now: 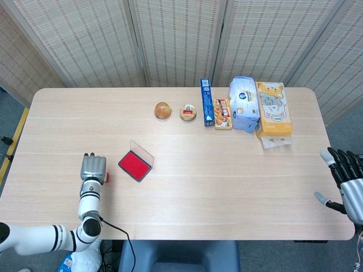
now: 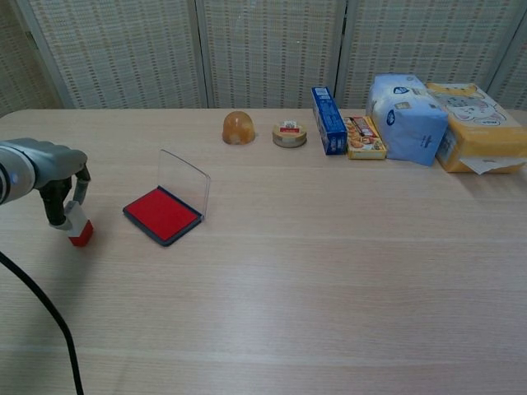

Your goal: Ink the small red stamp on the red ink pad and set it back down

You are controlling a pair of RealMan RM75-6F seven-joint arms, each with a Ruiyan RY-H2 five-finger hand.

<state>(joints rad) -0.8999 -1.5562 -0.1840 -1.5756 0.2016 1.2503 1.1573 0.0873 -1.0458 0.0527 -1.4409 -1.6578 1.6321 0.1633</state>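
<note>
Chest view shows the left hand [image 2: 51,177] near the left edge of the table [image 2: 313,280], its fingers curled downward and pinching the white upper part of the small red stamp [image 2: 79,230]; the stamp's red base hangs tilted just below the fingertips, at or just above the table surface, and whether it touches the wood I cannot tell. From the head view the same left hand [image 1: 93,168] appears from above as a grey block on its white forearm, with only a sliver of the small red stamp [image 1: 106,177] peeking out at its side nearest the pad. Just beside this hand, toward the middle of the table, lies the red ink pad [image 2: 162,214], apart from the stamp, its clear lid [image 2: 183,181] standing open on the side away from the hand. Well beyond the hand, along the far edge of the table, sit a round yellowish object [image 2: 238,127], a small round tin [image 2: 289,134], a blue box [image 2: 328,120] standing on its long edge, a small flat snack box [image 2: 365,137], a blue tissue pack [image 2: 407,118] and a yellow pack with a cartoon cat [image 2: 477,125]. The right hand [image 1: 347,182] shows only in the head view, at the opposite end of the table off its near corner, fingers spread apart and holding nothing.
</note>
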